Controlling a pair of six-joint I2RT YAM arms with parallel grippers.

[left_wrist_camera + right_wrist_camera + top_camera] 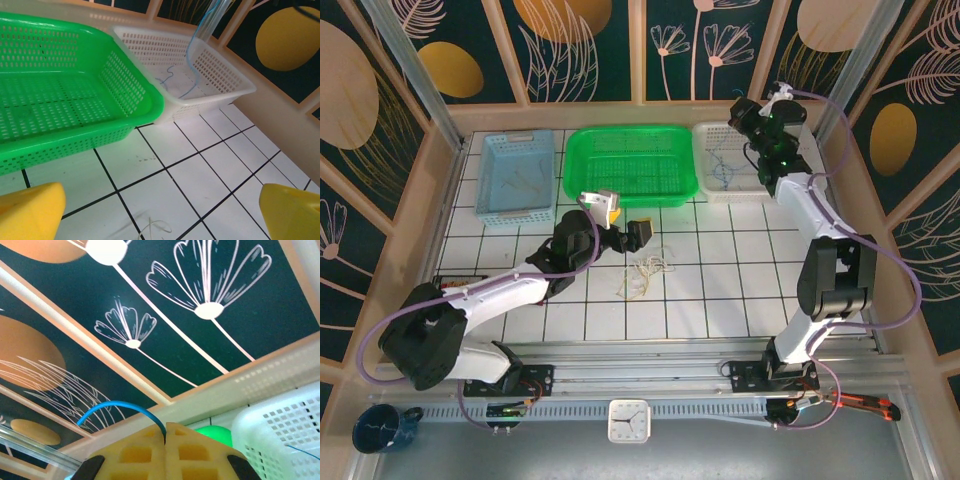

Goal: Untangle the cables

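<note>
A small tangle of pale yellow and whitish cables (645, 272) lies on the white tiles in the middle. My left gripper (625, 222) hovers just behind and left of it, open and holding nothing. In the left wrist view its yellow fingertips (31, 211) stand far apart, and a whitish cable loop (156, 227) shows low between them. My right gripper (752, 125) is over the white basket (705, 135), shut on a blue cable (115, 407) that arches out of the right gripper (165, 427). The blue cable (191, 47) hangs down into the white basket (225, 75).
A green basket (580, 175) stands at the back centre and a blue basket (485, 180) to its left. The wooden frame wall (620, 112) runs close behind the baskets. A clock (628, 420) and a dark mug (380, 428) sit at the near edge.
</note>
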